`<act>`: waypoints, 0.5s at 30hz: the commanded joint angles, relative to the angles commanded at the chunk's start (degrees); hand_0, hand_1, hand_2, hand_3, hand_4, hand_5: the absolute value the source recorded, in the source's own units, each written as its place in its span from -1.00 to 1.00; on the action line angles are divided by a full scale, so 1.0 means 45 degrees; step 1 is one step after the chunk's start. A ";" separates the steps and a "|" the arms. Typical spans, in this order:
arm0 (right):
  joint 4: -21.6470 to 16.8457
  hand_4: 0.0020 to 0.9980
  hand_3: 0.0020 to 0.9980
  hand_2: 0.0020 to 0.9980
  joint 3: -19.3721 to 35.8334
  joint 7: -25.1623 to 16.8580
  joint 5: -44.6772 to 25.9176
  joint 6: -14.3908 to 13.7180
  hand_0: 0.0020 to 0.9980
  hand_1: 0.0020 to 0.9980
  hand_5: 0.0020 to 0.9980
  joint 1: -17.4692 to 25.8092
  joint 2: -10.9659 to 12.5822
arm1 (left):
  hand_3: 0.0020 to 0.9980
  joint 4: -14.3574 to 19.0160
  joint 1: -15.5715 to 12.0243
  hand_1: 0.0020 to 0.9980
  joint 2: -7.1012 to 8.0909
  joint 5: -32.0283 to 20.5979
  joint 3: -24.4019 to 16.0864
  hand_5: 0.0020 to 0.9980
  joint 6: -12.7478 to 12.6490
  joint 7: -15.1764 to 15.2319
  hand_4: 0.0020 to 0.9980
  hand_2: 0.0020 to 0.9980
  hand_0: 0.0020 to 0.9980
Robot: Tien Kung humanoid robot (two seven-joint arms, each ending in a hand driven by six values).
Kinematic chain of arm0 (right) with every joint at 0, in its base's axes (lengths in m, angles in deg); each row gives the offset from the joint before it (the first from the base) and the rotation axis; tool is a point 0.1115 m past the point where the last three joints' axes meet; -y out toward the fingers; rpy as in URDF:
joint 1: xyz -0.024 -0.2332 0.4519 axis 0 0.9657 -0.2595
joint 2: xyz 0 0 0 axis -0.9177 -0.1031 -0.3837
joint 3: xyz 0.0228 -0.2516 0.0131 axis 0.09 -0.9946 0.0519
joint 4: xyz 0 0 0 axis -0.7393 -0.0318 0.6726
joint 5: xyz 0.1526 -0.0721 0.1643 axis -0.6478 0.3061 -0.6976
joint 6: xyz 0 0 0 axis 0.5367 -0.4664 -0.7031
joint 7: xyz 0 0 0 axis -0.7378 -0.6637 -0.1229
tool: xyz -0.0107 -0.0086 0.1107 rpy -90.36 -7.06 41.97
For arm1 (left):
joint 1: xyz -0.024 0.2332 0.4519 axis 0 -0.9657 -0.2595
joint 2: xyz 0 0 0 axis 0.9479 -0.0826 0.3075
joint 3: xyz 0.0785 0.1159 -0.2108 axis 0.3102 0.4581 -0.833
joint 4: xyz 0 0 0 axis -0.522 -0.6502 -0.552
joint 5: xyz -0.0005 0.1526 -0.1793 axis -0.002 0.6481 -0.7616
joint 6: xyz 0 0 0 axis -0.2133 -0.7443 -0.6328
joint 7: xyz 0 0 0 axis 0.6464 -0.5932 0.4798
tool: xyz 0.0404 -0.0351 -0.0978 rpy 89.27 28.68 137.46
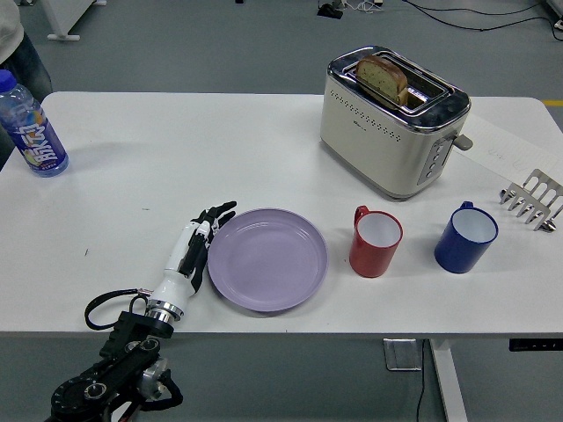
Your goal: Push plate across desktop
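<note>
A lilac plate (267,258) lies flat on the white table (220,149) near the front edge, just left of the red mug (376,241). My left hand (201,239) lies flat on the table with its fingers straight and spread, its edge pressed against the plate's left rim. The hand holds nothing. Its black arm comes up from the lower left corner. My right arm is not in view.
A blue mug (464,237) stands right of the red one. A cream toaster (391,120) with a bread slice stands behind the mugs. A metal toast rack (533,200) is at the right edge. A blue bottle (32,127) stands far left. A person's clothing (13,44) shows at the top left.
</note>
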 joint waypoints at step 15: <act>0.0000 -0.39 0.39 0.47 0.0024 0.0014 0.0010 0.0002 0.34 0.32 -0.37 -0.0006 -0.0024 | 0.53 0.0122 -0.0043 0.80 0.0000 0.0514 -0.0747 1.00 -0.0336 0.0034 -0.04 0.83 0.74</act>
